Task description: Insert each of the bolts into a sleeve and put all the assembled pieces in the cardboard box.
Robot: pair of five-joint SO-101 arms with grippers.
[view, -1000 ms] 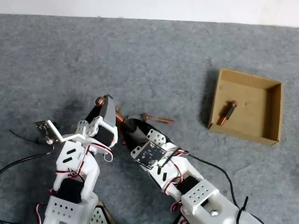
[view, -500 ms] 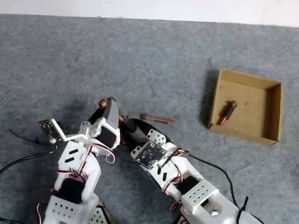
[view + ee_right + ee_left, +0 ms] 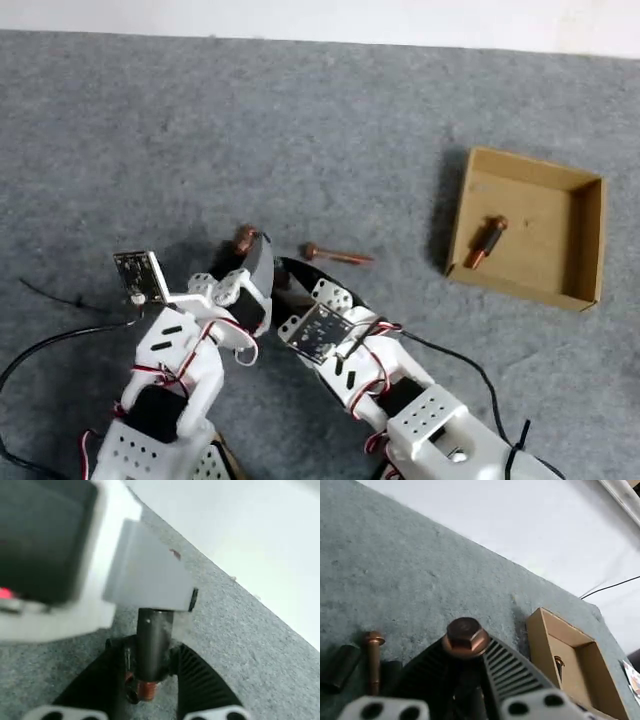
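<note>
So the two arms are huddled together near the front middle of the grey carpet [image 3: 300,120]. The left gripper [image 3: 250,252] has its jaws pinching a copper bolt [image 3: 466,637] just under the hex head, with the head poking up past the fingertips. Right next to it, almost touching, the right gripper [image 3: 150,655] is clamped on a dark sleeve [image 3: 152,640], which stands up between its jaws. A bit of copper thread peeks out at the sleeve's near end. From the right wrist camera the left gripper's grey finger sits right at the far end of that sleeve.

A loose bolt [image 3: 338,255] lies flat on the carpet just past the grippers, on the side toward the cardboard box [image 3: 585,240]. The box sits well off to the right with one finished piece [image 3: 487,241] lying inside.

The left wrist camera also catches a floor bolt [image 3: 373,660] with a spare sleeve [image 3: 340,667] just beside it. Can't tell if that's the same loose one.
</note>
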